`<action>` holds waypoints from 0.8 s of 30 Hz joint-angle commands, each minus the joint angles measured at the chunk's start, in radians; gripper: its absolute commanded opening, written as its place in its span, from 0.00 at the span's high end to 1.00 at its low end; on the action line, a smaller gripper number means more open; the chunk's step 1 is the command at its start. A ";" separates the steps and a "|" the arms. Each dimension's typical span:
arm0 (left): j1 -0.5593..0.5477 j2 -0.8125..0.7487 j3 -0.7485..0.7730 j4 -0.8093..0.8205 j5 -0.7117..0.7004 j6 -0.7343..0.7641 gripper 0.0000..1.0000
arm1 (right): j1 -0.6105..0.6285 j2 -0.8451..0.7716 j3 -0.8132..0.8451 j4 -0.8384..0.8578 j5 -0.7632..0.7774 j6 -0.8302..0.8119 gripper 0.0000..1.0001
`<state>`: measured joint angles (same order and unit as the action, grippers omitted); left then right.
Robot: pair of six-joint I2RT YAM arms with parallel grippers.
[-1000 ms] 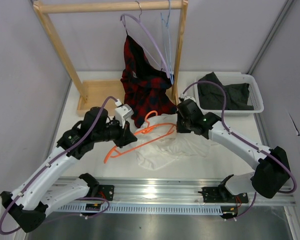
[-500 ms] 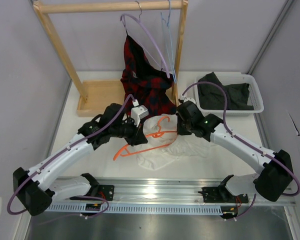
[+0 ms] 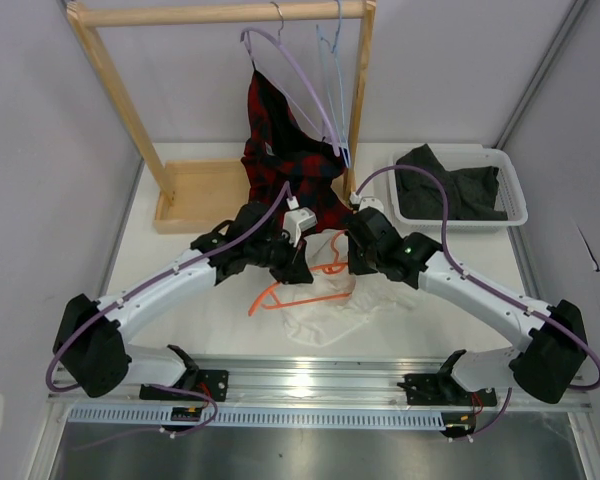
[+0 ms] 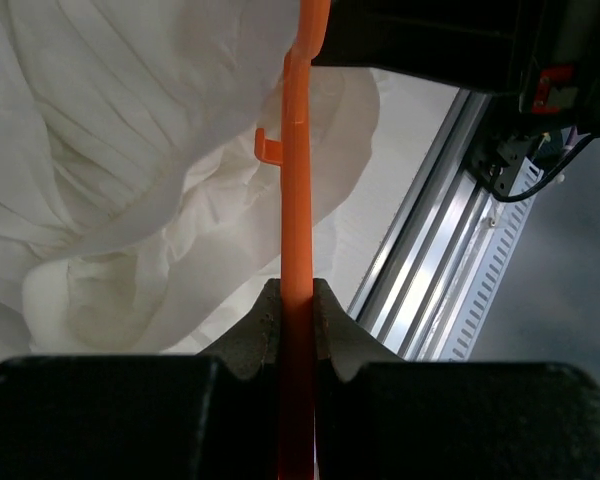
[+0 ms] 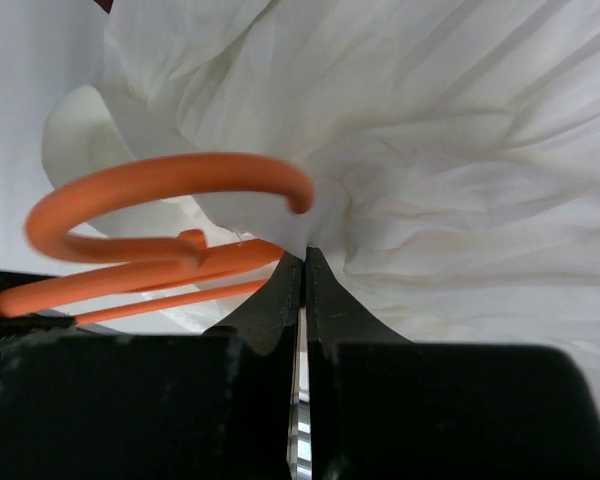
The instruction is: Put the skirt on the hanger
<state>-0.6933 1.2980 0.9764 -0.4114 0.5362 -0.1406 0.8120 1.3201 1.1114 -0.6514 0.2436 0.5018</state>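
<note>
Top external is showing the orange hanger running left to right over the white skirt on the table, hook pointing toward the far side. My left tool is pinching the hanger's bar; my right tool is pinching skirt fabric beside the hook.

I see: skirt white | hanger bright orange, over the skirt | plaid garment red and black, behind the skirt
</note>
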 commanded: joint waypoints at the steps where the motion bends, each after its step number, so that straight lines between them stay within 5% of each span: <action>1: 0.003 0.041 0.060 0.125 0.064 -0.024 1.00 | 0.018 -0.032 0.011 0.036 -0.003 0.014 1.00; 6: 0.008 0.079 0.077 0.117 0.061 -0.004 1.00 | 0.015 -0.030 -0.001 0.033 0.011 0.006 0.96; 9: 0.017 0.109 0.076 0.106 0.054 0.009 1.00 | 0.010 -0.036 -0.005 0.021 0.029 0.000 0.74; 14: 0.025 0.121 0.076 0.098 0.074 0.025 1.00 | -0.004 -0.074 0.001 -0.019 0.080 -0.012 0.54; 24: 0.034 0.142 0.081 0.108 0.120 0.030 1.00 | -0.013 -0.156 -0.024 0.156 -0.047 -0.060 0.49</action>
<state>-0.6643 1.4315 1.0187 -0.3229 0.6155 -0.1371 0.7963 1.1591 1.0809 -0.5854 0.2417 0.4667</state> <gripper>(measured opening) 0.143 0.510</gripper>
